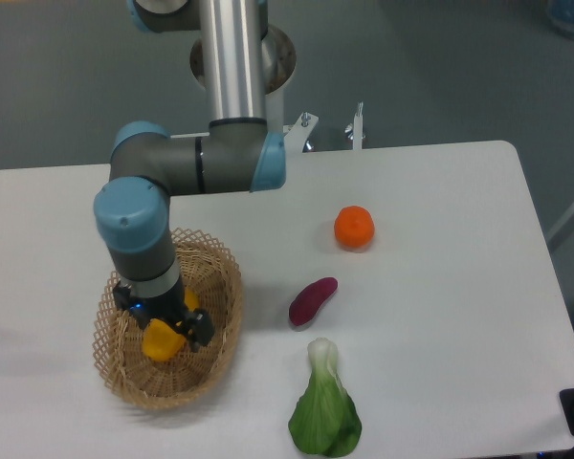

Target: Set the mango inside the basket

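**Camera view: mango inside the basket, gripper over it**

You have the basket (220,330) at the table's (440,382) 8 o'clock corner. Its only visible content is the mango (161,340), which sits within the wicker rim, near the basket's centre. It rests in the basket.

The gripper (172,323) points straight down into the basket. Dark fingers (199,328) show at the mango's 3 o'clock side; the wrist hides part of the 12 o'clock side. Jaws are open over the fruit, which shows at 6 o'clock below the wrist.

Outside the basket, well apart from it: an orange fruit (354,228) at its 2 o'clock, a purple sweet potato (312,300) at 3 o'clock, a leafy green vegetable (324,406) at 4 o'clock.

No legible writing or brand marks anywhere.
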